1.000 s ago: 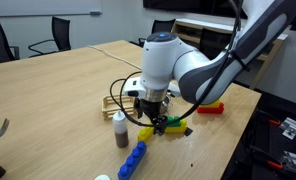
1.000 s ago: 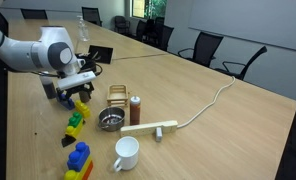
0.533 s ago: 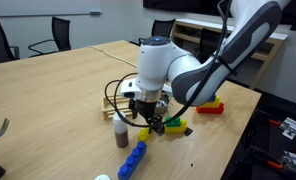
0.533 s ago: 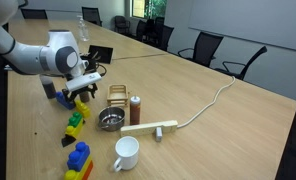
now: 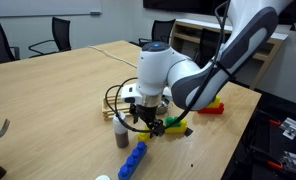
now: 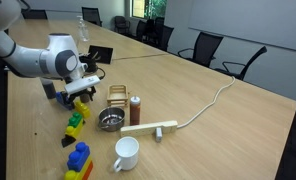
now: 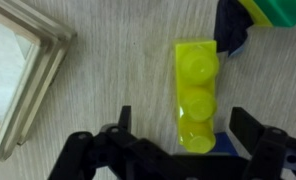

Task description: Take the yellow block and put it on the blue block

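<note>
Two fingers of the tool [image 7: 180, 118] are spread wide with nothing pinched. The yellow block [image 7: 196, 95] lies flat on the desk [image 7: 118, 50] between them, off-centre, its far end just beside a green block [image 7: 278, 12]. Over the last second the tool drifted slightly sideways and down in both exterior views, so it is likely still lining up with no grasp made. The exterior views show the blue block [image 5: 136, 160], nearby toward the desk edge. Only the wrist view shows the fingers clear of the yellow one.
</note>
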Available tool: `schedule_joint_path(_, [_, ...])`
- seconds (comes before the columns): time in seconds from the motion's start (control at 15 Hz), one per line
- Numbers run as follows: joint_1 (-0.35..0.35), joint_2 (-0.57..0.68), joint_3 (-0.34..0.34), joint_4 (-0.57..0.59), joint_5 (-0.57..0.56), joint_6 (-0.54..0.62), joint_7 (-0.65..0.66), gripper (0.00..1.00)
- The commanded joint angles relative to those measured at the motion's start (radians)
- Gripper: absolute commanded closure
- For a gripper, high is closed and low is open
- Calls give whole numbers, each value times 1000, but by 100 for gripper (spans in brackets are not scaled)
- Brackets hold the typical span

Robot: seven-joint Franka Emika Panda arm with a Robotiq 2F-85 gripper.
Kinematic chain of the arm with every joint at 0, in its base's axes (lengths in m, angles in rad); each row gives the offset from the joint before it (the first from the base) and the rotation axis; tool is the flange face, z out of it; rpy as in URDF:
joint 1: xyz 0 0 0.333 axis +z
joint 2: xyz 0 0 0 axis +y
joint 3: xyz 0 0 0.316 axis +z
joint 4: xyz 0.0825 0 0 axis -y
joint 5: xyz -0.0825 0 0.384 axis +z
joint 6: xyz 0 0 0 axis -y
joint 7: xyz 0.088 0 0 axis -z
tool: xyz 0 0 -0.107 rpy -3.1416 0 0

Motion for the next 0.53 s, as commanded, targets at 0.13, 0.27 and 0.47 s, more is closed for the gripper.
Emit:
schedule_joint_path(0.13, [-23,-3,17,-21,18,17,-27,26])
schedule_joint_path(0.27, [-26,-4,16,-23,19,20,-26,41])
schedule_joint_path(0.47, [-32,-3,16,-24,21,26,-24,62])
